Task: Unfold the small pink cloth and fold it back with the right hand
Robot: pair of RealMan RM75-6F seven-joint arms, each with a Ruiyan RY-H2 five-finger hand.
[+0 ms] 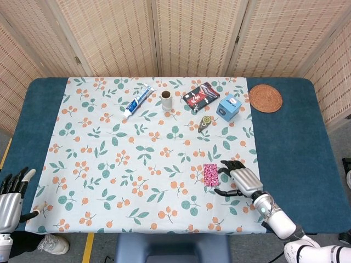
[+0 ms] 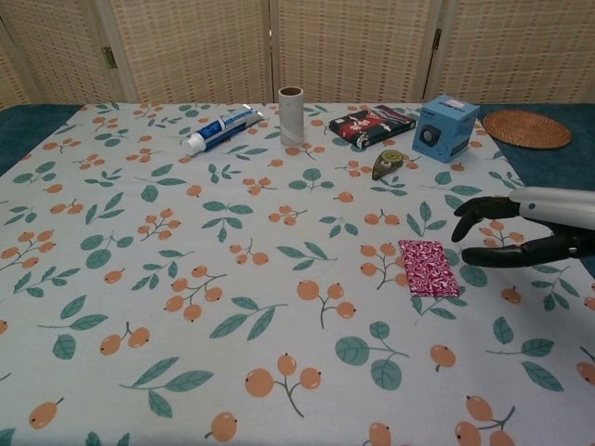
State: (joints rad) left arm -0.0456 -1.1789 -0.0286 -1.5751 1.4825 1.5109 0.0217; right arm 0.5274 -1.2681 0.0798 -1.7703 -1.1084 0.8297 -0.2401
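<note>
Setting: woven screens are standing behind a tabletop (image 1: 307,159) that is wearing a leaf-and-berry print cover.
Pink cloth: the small pink cloth (image 1: 210,175) is lying folded and flat on the print, toward your right-hand near edge, its long axis running away from you toward the screens.
Right hand: your right hand (image 1: 241,179) is hovering just beside the cloth on its outer side, fingers (image 2: 483,213) spread and slightly curled, holding nothing, tips pointing at the cloth's long edge.
Left hand: your left hand (image 1: 11,194) is sitting off the near left corner, fingers apart and holding nothing, well apart from the cloth.
Key relation: the cloth is lying straight ahead of the right fingertips, toward the tabletop's middle, so you are probably reaching inward across its short axis.
Watch: I judge the fold's free edge too small to make out from either view.
</note>
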